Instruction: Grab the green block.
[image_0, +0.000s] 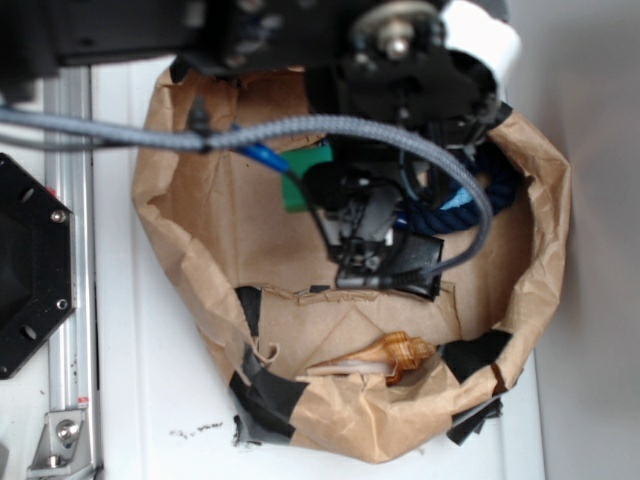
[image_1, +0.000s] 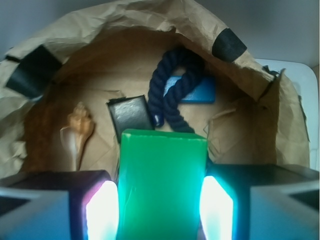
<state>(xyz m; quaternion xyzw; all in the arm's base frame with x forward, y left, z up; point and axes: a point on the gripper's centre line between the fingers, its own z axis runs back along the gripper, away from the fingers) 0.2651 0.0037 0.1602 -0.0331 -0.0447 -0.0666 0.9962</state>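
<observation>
Inside the crumpled brown paper nest (image_1: 260, 100) there is 1 green block (image_1: 161, 185), 1 blue block (image_1: 200, 91), 1 dark navy rope (image_1: 176, 85), 1 glossy black pad (image_1: 131, 113) and 1 tan seashell (image_1: 79, 127). The wrist view shows all 5 at once: the green block fills the 6 o'clock foreground, the black pad sits just beyond it at 11 o'clock, the rope curls at 12 o'clock over the blue block, and the shell lies at 9 o'clock. The exterior view hides much of this under the arm; there only a corner of the green block (image_0: 305, 180) peeks out at 10 o'clock from the wrist, the shell (image_0: 395, 358) rests at 6 o'clock, and a loop of rope (image_0: 470, 205) shows at 3 o'clock. The arm reaches in from 12 o'clock and points steeply down into the nest. The gripper (image_1: 160, 207) has its 2 glowing fingers (image_1: 102, 210) set against the long sides of the green block, pinching it between them.
</observation>
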